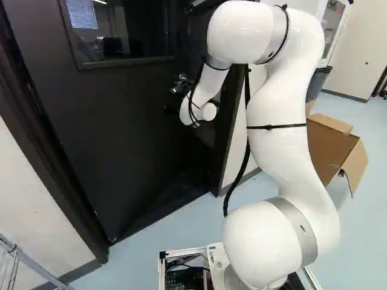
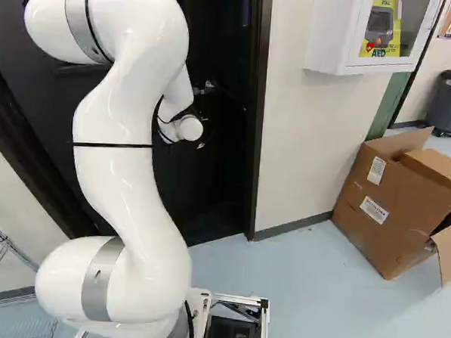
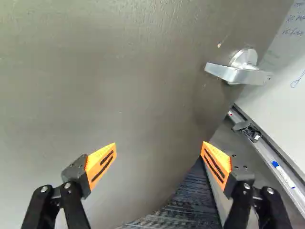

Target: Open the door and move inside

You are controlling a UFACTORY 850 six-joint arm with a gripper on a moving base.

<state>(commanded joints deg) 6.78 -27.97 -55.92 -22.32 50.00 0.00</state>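
On the door, the handle sits apart, ahead of the claw.

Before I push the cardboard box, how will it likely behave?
The cardboard box may slide easily, since the floor looks smooth. Its thin flap, sticking out loose, would probably bend first. Being thin-walled cardboard, it is likely light, though I cannot tell its contents.

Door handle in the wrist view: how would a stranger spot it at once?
Start with the big grey-brown door ahead of the open pincer. Follow it to its edge, where the whiteboard with blue writing shows beyond. Just inside that edge sits the lever handle: a flat, silver bar on a round base, the only shiny metal on the door's plain surface.
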